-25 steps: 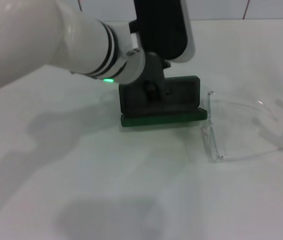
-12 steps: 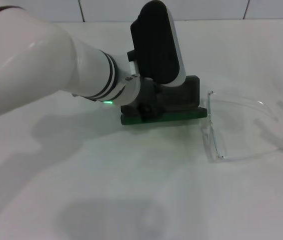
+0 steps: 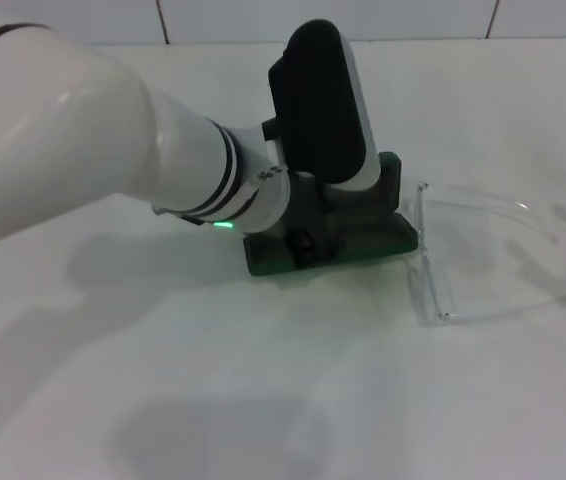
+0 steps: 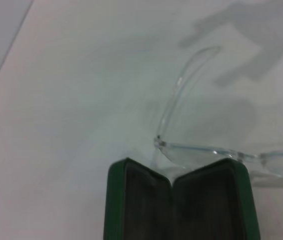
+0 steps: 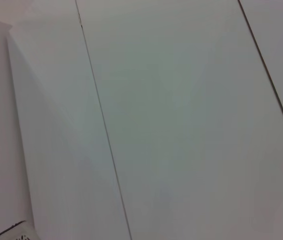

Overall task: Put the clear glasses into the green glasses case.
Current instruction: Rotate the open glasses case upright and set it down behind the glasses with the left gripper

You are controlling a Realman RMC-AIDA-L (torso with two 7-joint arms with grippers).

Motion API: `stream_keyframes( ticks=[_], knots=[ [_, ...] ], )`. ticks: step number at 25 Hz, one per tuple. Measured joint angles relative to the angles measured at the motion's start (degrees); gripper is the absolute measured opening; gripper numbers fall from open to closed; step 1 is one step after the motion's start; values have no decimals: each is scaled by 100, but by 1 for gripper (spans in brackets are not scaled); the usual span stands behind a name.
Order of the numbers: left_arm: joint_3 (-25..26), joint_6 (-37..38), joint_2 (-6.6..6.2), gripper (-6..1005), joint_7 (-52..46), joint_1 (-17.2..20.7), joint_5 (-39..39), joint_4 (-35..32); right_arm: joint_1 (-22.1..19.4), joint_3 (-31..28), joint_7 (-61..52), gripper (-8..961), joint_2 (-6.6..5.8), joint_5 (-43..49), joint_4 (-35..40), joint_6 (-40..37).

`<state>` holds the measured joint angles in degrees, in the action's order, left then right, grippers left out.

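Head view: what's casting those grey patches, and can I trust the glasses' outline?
Head view: arm shadows grey the table; the glasses show only as faint edges. Left wrist view: the glasses are soft against shadow, the case clearer.

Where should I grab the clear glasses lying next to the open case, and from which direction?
Judging by their pose, take the clear glasses at the front frame bar, coming from above. They lie unfolded on the table, arms stretched away from the green glasses case, so the bar beside the case is the sturdiest part.
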<state>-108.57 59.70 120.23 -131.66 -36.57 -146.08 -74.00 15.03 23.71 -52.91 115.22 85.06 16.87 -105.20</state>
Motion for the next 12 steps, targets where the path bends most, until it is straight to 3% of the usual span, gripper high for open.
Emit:
stream_keyframes(
  ticks=[12],
  knots=[
    [-163,308,-7,407,2,32,71,2,40,2,0,884,-6,13,-44,15]
  ],
)
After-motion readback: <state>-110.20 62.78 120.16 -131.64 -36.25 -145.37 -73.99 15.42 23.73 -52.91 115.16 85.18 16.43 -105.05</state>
